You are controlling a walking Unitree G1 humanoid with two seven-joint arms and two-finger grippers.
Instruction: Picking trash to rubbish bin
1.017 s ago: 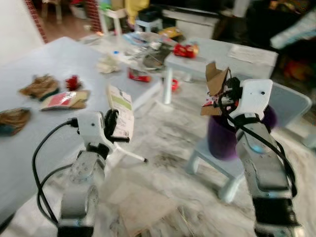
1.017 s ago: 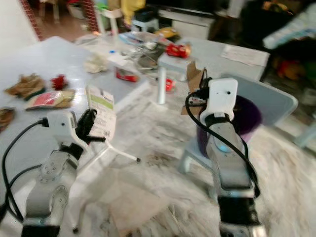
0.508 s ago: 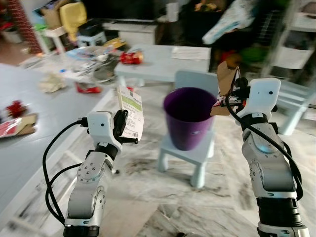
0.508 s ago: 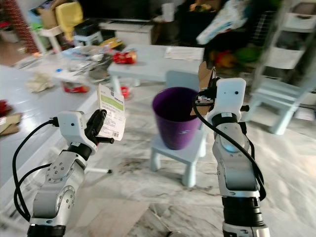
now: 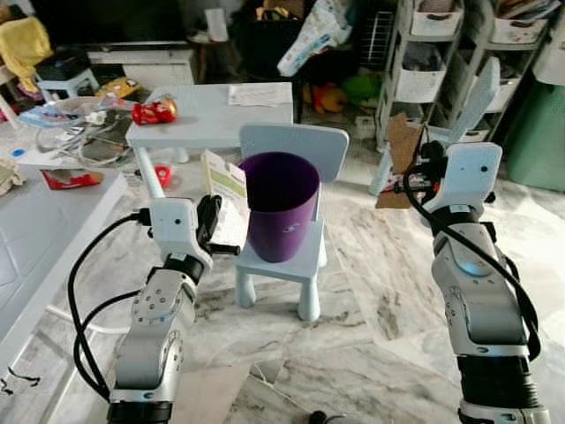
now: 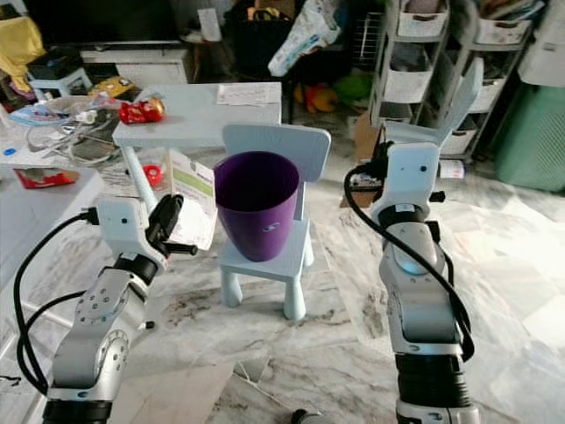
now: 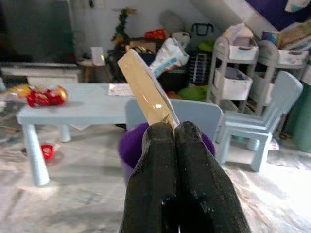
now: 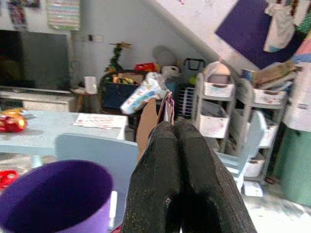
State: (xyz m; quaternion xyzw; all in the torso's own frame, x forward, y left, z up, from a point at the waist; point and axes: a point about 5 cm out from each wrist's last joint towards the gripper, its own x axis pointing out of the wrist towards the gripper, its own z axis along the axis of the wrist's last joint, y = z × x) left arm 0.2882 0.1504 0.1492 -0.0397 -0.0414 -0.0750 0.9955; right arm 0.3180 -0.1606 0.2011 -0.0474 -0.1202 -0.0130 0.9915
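Bin count: one purple rubbish bin [image 5: 281,205], upright on one small blue chair [image 5: 291,159]. Two trash pieces, one per gripper. Left gripper [image 5: 212,225] fingers pressed together on white-green carton [image 5: 225,199], just beside bin. Right gripper [image 5: 413,172] clamped tight on brown cardboard scrap [image 5: 399,150], right of bin, apart.

Purple bin [image 5: 281,205], pale-blue chair [image 5: 296,148]

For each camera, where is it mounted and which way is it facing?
Left and right eye views: on the head, looking forward and down at the purple bin on the small chair; both arms show.
Left wrist view: along the left gripper, shut on a carton.
Right wrist view: along the right gripper, shut on cardboard.
All views share the bin.
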